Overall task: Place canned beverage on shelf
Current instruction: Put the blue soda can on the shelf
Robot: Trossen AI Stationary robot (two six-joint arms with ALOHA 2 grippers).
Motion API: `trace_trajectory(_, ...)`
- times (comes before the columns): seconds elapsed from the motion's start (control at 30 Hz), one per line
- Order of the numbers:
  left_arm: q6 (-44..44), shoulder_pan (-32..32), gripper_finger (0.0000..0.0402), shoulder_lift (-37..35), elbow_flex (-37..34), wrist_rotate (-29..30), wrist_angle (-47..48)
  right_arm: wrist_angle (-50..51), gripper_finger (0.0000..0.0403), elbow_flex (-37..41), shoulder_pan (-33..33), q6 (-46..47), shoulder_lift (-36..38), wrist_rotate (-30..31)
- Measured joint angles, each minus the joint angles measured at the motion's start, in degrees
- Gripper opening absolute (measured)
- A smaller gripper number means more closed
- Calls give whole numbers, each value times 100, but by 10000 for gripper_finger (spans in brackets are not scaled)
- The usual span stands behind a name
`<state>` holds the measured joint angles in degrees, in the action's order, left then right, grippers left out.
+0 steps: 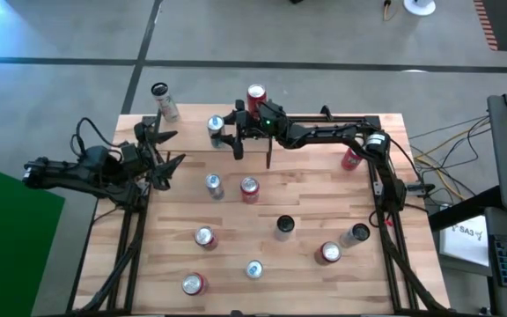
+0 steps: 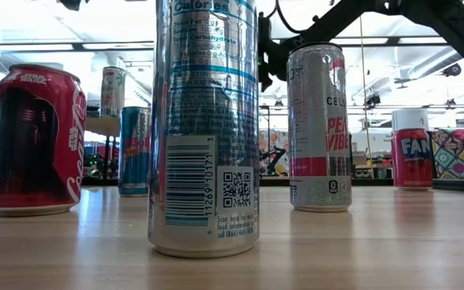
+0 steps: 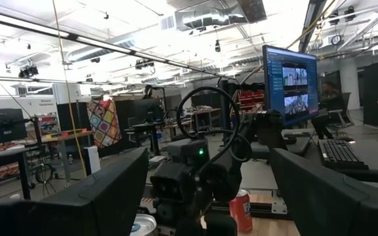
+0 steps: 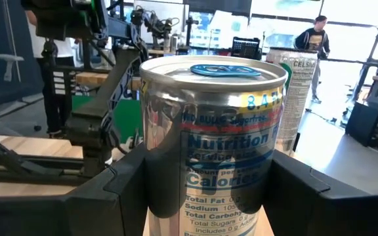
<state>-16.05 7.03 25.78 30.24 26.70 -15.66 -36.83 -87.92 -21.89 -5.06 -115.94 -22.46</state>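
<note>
Aluminium, thin-walled and glossy, fills the space between the jaws of the right gripper. A silver can with a blue pull tab stands upright there. One dark finger lies against one flank and the other against the opposite flank, low on the body, but the jaws are not yet clenched on the can.

We judge the can light and stiff enough while sealed, but slick, and its wall would dent under a hard pinch. The best hold is across the middle of the straight body, below the shoulder, with the fingers square to the wall. The fingers sit about there. Kept vertical, the can should not slide down through the pads.

Just beyond the jaws, past the silver can, a taller Celsius can stands near the far edge of the bench. In the low view it seems to rest on a pale raised board, which we take for the shelf, though little of it shows. Behind the right wrist a red can stands close.

Well apart from these jaws, the left gripper waits at the bench's side with its jaws released and nothing between them. More cans are scattered farther off, towards the near edge.
</note>
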Motion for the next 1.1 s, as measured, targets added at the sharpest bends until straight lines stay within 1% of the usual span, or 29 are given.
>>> trace_trajectory(0.37,0,0,307,0,-2,0,4,319,217,1,-13,-4,-13,7)
trace_trajectory(0.6,-1,-1,306,0,-1,0,4,355,219,2,-13,-72,-13,62)
trace_trajectory(0.7,0,0,307,0,-1,0,5,355,235,2,-13,-78,-13,126)
trace_trajectory(0.93,0,0,307,0,-2,0,7,328,295,2,-15,-72,-11,309)
trace_trajectory(1.1,-2,-1,307,0,-2,0,13,349,315,2,-15,-73,-8,309)
